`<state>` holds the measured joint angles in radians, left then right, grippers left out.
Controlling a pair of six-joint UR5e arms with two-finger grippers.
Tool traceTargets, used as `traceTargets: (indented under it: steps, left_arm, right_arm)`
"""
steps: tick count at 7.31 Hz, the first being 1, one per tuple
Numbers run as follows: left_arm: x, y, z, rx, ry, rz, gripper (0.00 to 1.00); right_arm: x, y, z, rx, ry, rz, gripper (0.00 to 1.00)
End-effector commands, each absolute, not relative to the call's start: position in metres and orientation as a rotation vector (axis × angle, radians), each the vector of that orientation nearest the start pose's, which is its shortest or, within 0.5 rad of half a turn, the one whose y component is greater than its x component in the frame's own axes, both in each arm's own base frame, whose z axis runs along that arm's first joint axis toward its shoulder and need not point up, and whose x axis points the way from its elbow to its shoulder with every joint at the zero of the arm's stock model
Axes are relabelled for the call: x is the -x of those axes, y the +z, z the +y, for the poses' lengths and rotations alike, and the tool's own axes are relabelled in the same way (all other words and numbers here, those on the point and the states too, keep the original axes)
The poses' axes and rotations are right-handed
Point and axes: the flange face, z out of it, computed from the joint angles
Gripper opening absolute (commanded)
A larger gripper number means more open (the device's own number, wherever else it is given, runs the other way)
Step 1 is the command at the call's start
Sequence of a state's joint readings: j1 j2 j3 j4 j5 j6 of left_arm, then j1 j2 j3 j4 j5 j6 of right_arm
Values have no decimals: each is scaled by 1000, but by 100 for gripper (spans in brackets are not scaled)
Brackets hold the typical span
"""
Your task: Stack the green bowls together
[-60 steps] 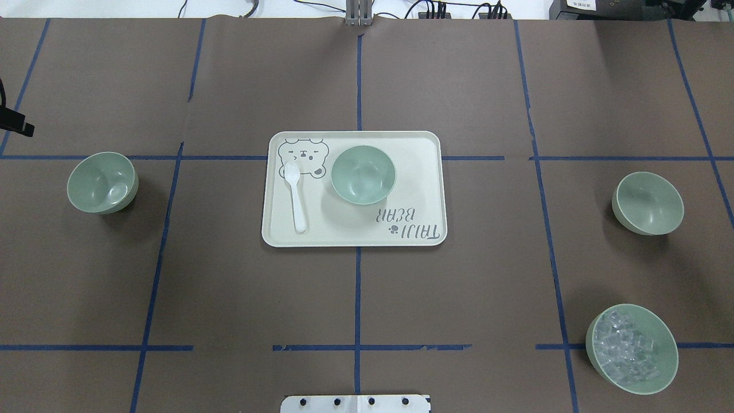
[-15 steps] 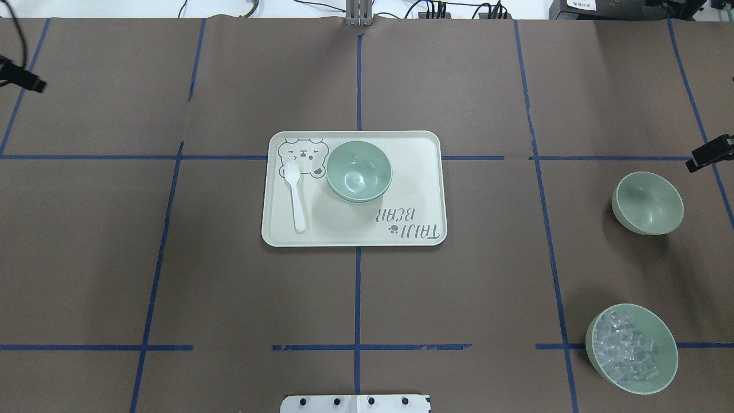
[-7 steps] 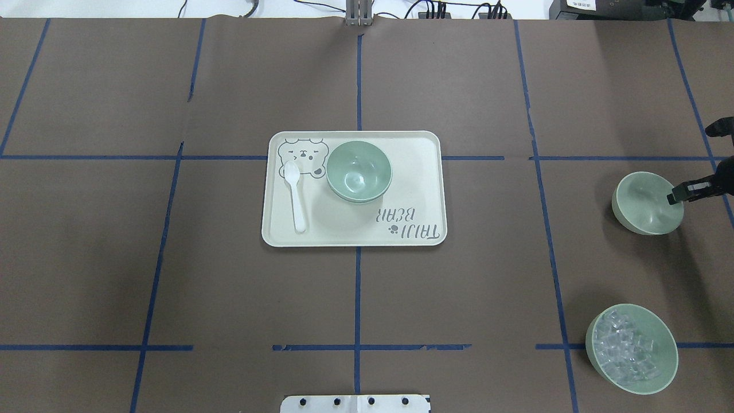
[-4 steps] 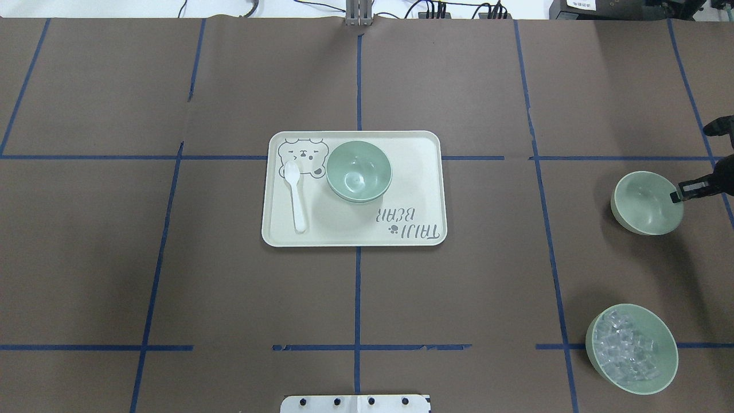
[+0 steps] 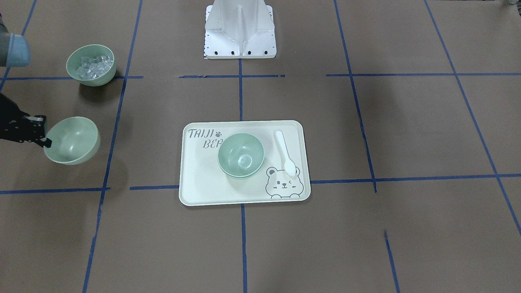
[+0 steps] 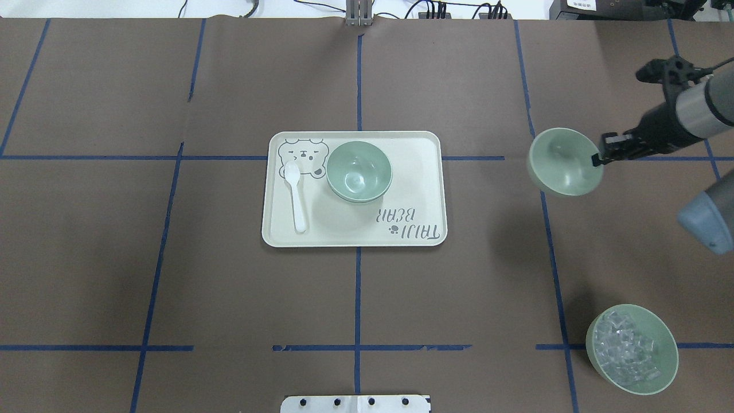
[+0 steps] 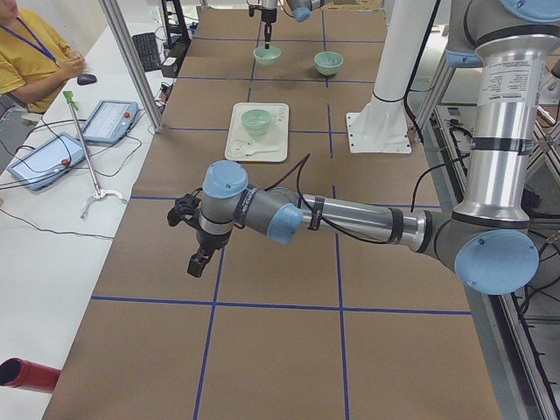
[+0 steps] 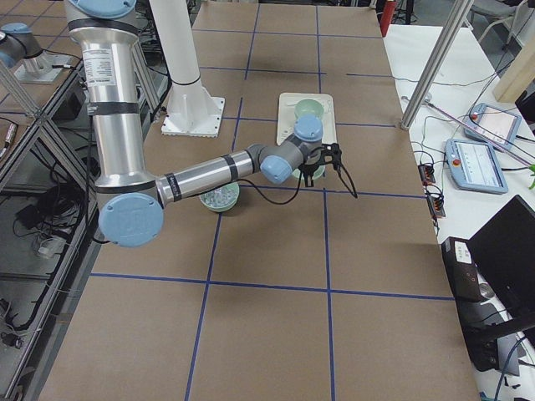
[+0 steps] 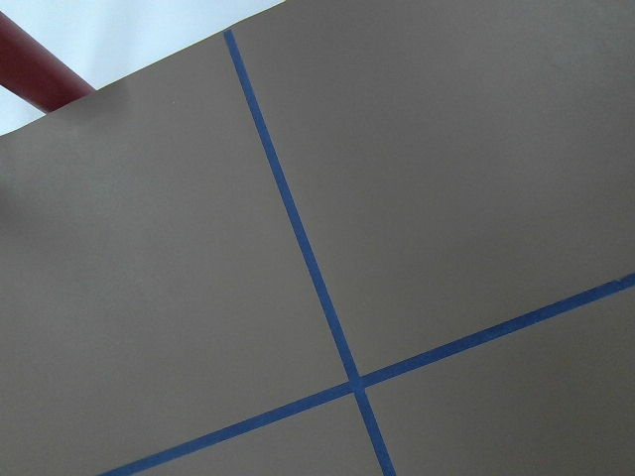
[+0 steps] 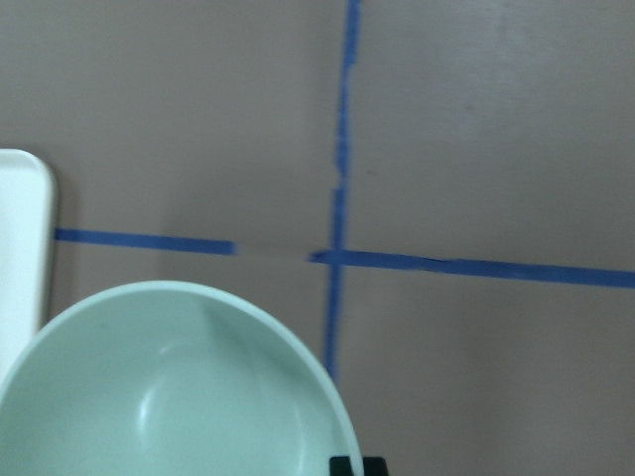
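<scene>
Right tool (image 6: 598, 160) is pinched on the rim of the last green bowl (image 6: 565, 162), held above the bench (image 6: 229, 298) right of the tray (image 6: 355, 241) carrying the stacked pair (image 6: 358, 171). Light, stiff, smooth plastic I'd guess, so a rim pinch might slip. Left tool (image 7: 199, 261): empty, held up above the bench; can't tell whether it's open or closed.

You had the table (image 6: 241, 298) papered brown and gridded with blue tape (image 6: 86, 347). Your white side bench (image 7: 44, 280) held a tablet pendant (image 7: 109, 121) (just beside an aluminium post (image 7: 131, 61)), and the light was even.
</scene>
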<state>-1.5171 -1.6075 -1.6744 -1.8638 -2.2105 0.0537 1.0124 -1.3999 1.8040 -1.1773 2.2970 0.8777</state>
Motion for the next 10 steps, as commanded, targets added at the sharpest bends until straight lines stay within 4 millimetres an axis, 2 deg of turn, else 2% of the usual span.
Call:
traceTargets:
  steps: [1, 2, 3, 4, 5, 7, 10]
  left_arm:
    - [46, 564, -530, -419, 241, 630, 100]
    - [45, 563, -530, -420, 241, 631, 100]
    - [45, 563, -530, -420, 241, 631, 100]
    - [45, 561, -530, -423, 243, 635, 100]
    - [44, 561, -529, -420, 245, 655, 100]
    - [43, 552, -529, -419, 212, 673, 100]
    - [43, 553, -528, -419, 212, 673, 100]
  right_arm:
    - [343, 258, -503, -44, 76, -1086, 0]
    - [393, 213, -490, -67, 69, -1040, 0]
    - [433, 187, -482, -95, 87, -986, 0]
    - [464, 176, -493, -85, 107, -966, 0]
    - [479, 180, -502, -72, 112, -943, 0]
    - [507, 195, -490, -97, 105, -896, 0]
    - [520, 204, -489, -91, 98, -874, 0]
